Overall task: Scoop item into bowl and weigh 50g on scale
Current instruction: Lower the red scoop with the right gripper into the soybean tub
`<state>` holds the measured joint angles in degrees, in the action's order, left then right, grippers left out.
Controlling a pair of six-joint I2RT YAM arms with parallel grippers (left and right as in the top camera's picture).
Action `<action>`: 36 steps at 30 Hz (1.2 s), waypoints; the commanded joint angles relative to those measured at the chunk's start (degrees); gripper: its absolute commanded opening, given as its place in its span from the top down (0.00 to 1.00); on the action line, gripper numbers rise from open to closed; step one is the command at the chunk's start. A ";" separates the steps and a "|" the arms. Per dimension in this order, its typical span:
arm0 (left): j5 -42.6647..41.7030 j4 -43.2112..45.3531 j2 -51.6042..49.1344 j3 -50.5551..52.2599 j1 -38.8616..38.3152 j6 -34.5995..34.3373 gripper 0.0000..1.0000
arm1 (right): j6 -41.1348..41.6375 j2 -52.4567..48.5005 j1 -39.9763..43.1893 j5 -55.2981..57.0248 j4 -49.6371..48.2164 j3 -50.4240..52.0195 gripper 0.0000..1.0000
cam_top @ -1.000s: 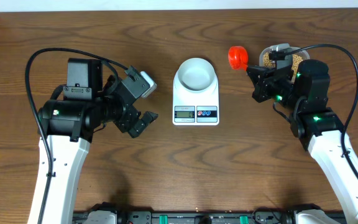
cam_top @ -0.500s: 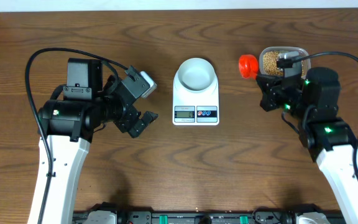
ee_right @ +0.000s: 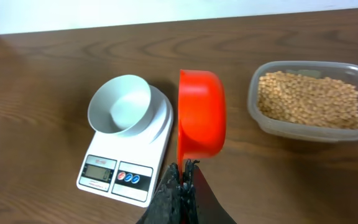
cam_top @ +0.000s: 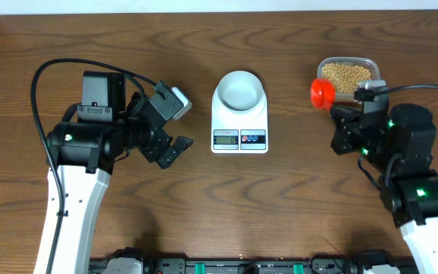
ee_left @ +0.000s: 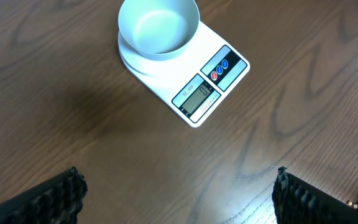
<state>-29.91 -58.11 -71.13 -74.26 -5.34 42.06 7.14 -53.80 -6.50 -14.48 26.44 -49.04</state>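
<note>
beyond the right tool (ee_right: 182,174) and its red scoop (ee_right: 201,115) lie the beans (ee_right: 307,99).

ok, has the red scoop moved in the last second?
Yes. The red scoop moved right and toward the robot, farther from the scale, now beside the tub.

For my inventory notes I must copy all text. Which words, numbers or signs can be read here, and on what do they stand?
Little text can be read.
Scale display: 0.
Round buttons: no readable sign.
Bowl, red scoop, tub: no text visible.
</note>
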 commanded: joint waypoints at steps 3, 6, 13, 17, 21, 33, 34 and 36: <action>-0.94 -0.15 0.61 -0.98 0.24 0.55 0.02 | 3.63 1.66 0.20 8.81 2.75 -1.01 0.99; -0.94 -0.15 0.61 -0.98 0.24 0.55 0.02 | 6.62 1.68 0.20 10.93 3.15 -1.01 0.99; -0.94 -0.15 0.61 -0.98 0.24 0.55 0.02 | 15.72 1.68 0.20 10.91 2.86 -1.01 0.99; -0.96 -0.15 0.61 -0.98 0.24 0.55 0.02 | 20.48 1.73 0.20 10.27 2.56 -1.01 0.99; -0.94 -0.15 0.61 -0.98 0.24 0.55 0.02 | 19.58 1.44 0.20 11.47 2.75 -1.01 0.99; -0.94 -0.15 0.61 -0.98 0.24 0.55 0.02 | 13.27 -1.64 0.20 14.23 1.57 -1.01 0.99; -0.94 -0.15 0.61 -0.98 0.24 0.55 0.02 | 12.85 -1.73 0.20 14.80 0.98 -1.01 0.99; -0.94 -0.15 0.61 -0.98 0.24 0.55 0.02 | 12.50 -1.84 0.20 16.26 0.11 -1.01 0.99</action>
<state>-29.91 -58.11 -71.13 -74.26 -5.34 42.06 22.06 -55.46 -6.50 -0.97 27.33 -49.04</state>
